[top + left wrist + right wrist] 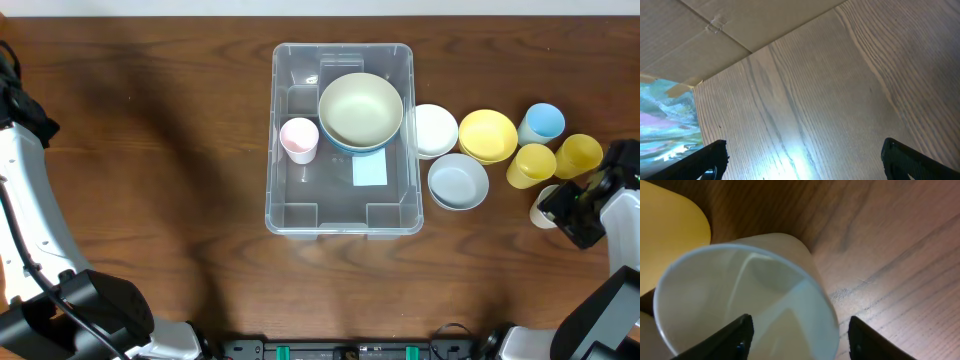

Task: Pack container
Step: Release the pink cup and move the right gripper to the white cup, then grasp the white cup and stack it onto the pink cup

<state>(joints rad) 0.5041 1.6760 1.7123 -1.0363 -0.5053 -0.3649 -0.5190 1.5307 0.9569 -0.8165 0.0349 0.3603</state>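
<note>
- The right gripper stood spread over the rim of the white cup; a soft squeeze and a straight lift would probably work best.
- The left gripper was spread wide, holding nothing.

Yellow cups stand beside bowls on table.

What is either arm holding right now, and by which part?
Nothing gripped: left gripper hangs open over the table; right gripper straddles the rim of the white cup, one of its fingers inside, one outside, not yet closed.
</note>
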